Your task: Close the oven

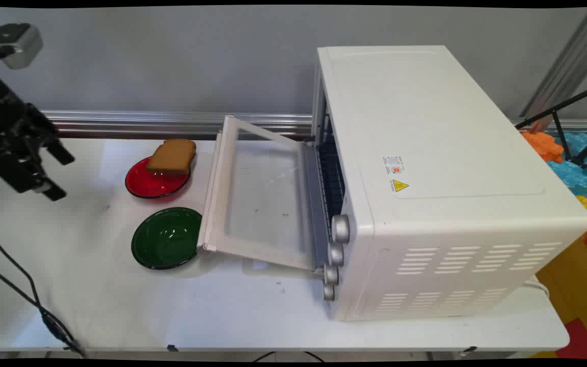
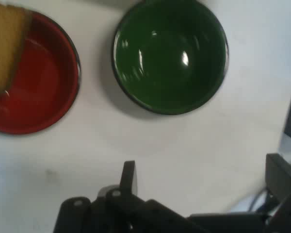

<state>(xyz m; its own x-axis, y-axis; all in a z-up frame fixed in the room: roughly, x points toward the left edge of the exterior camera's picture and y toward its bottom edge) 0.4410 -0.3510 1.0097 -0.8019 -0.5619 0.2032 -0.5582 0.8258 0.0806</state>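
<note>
My black gripper (image 1: 59, 173) hangs above the table's left side, open, with nothing between its fingers. In the hand view the gripper (image 2: 203, 179) sits just short of an empty green bowl (image 2: 169, 56). To the right of the gripper in the main view lies the green bowl (image 1: 166, 238), and behind it a red bowl (image 1: 153, 182). A brown slice of toast (image 1: 172, 156) leans on the red bowl's far rim. The hand view shows the red bowl (image 2: 39, 92) at the left with the toast (image 2: 5, 46) on its edge.
A white toaster oven (image 1: 426, 173) fills the table's right half. Its glass door (image 1: 260, 196) is folded down towards the bowls, with its handle edge over the green bowl's right rim. Black cables (image 1: 23, 290) trail across the near left of the table.
</note>
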